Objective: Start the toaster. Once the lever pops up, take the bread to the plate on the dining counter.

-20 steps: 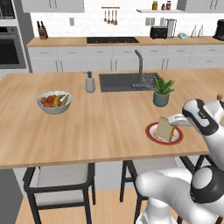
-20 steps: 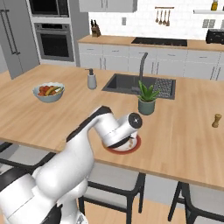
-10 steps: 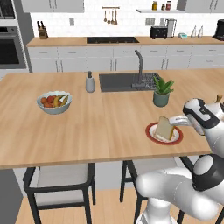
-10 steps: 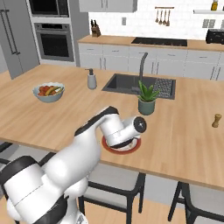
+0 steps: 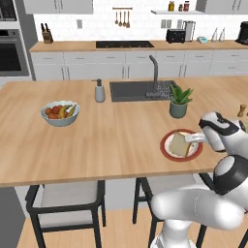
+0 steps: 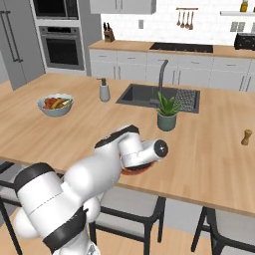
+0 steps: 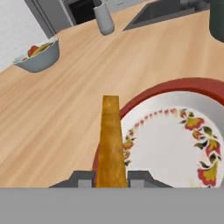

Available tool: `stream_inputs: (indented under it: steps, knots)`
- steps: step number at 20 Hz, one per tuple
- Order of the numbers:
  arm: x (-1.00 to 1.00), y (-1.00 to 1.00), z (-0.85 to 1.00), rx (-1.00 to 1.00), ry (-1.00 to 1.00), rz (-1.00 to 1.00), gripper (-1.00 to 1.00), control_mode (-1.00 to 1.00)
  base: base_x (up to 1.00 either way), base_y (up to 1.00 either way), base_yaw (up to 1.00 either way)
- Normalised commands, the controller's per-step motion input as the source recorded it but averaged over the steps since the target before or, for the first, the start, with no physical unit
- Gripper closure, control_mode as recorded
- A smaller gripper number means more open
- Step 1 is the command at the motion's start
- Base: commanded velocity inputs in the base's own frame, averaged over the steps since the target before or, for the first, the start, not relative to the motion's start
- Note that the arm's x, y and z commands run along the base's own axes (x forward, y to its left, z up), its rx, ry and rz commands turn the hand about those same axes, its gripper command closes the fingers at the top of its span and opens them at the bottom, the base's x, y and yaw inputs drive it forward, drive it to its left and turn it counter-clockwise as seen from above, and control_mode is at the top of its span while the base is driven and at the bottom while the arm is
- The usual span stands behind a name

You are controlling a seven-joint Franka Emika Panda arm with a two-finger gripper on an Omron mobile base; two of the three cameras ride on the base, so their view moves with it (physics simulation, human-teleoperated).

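The gripper point(image 7: 111, 177) is clamped on the bread slice point(image 7: 110, 140), which is held edge-on, tilted over the near rim of the red-rimmed plate point(image 7: 175, 89) on the dining counter point(image 5: 106, 140). If released from this attitude, the slice may tip outward and land on the counter beside the plate. Lowering further risks pressing the crust against the rim and shifting the plate.

The tabletop point(image 5: 97, 145) is overlooked from behind by both base views, left and right; the plate point(image 7: 175, 144) is seen close, from above at a slant, from the hand.
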Motion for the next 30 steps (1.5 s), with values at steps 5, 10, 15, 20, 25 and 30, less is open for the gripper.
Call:
stream_inputs:
  steps: [5, 10, 15, 20, 25, 30]
  knots:
    - [0.32, -0.01, -0.17, -0.01, 0.00, 0.01, 1.00, -1.00, 0.00, 0.00, 0.00]
    - [0.16, -0.03, -0.12, 0.00, 0.00, 0.01, 1.00, -1.00, 0.00, 0.00, 0.00]
    - [0.00, -0.07, -0.25, -0.01, 0.00, 0.02, 1.00, -1.00, 0.00, 0.00, 0.00]
    - [0.02, -0.04, -0.12, -0.02, -0.01, 0.02, -1.00, -1.00, 0.00, 0.00, 0.00]
    - [0.22, -0.15, 0.00, -0.04, 0.00, 0.02, -1.00, -1.00, 0.00, 0.00, 0.00]
    - [0.18, -0.16, 0.00, -0.15, 0.01, 0.00, -1.00, -1.00, 0.00, 0.00, 0.00]
